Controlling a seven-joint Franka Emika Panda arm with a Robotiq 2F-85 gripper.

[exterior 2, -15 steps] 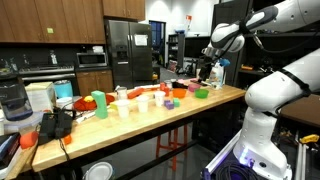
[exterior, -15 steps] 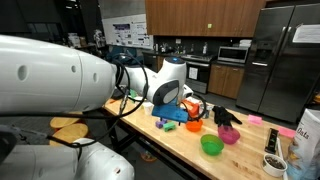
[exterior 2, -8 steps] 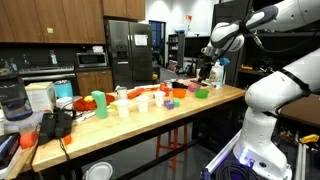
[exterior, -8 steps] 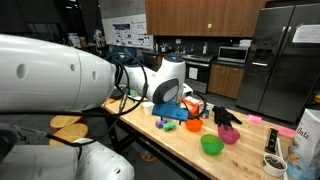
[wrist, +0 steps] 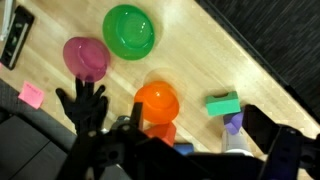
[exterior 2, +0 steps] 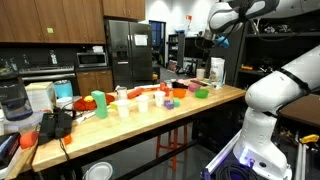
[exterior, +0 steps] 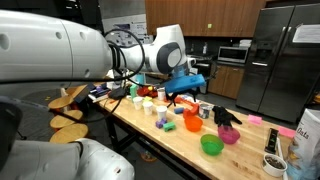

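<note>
My gripper [exterior: 187,90] hangs open well above the wooden table [exterior: 170,148], holding nothing. In the wrist view the gripper [wrist: 197,128] looks straight down, and between its dark fingers [wrist: 265,135] I see an orange bowl [wrist: 157,102], a green block [wrist: 223,103], a purple block [wrist: 233,122] and an orange-red block [wrist: 160,134]. Farther off lie a green bowl [wrist: 130,30] and a pink bowl [wrist: 85,57]. In an exterior view the orange bowl [exterior: 192,124] sits below the gripper. From the opposite side the gripper [exterior 2: 218,38] is high above the table's far end.
A black hand-shaped object [wrist: 82,105], a pink note [wrist: 31,95] and a black spirit level [wrist: 17,38] lie near the bowls. A white bag [exterior: 308,135] and a white bowl with dark contents [exterior: 274,163] stand at the table's end. Cups and a blender [exterior 2: 14,103] fill the other end.
The arm has risen from well above the table to higher still. The gripper stays open. The objects have not moved.
</note>
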